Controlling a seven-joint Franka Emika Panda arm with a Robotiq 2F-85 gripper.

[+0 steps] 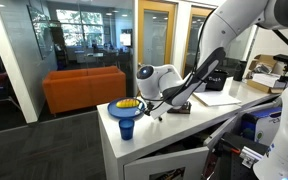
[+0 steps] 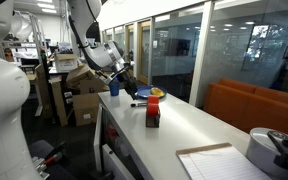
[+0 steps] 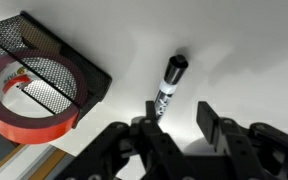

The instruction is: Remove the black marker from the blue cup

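The black marker point(image 3: 170, 82) lies flat on the white table in the wrist view, with a black cap and a white printed barrel. My gripper point(image 3: 179, 120) is open just above the table. The marker's near end lies below the left finger and nothing is between the jaws. The small dark blue cup point(image 1: 126, 127) stands at the table's end, apart from my gripper point(image 1: 164, 102). The cup also shows in an exterior view point(image 2: 114, 87), and no marker sticks out of it there.
A red tape roll point(image 3: 29, 100) sits on a black mesh holder point(image 3: 54, 45) just left of the jaws. A blue dish with a yellow thing point(image 1: 127, 106) stands behind the cup. A black-and-red tape dispenser point(image 2: 153, 112) and a paper pad point(image 2: 219, 162) are on the table.
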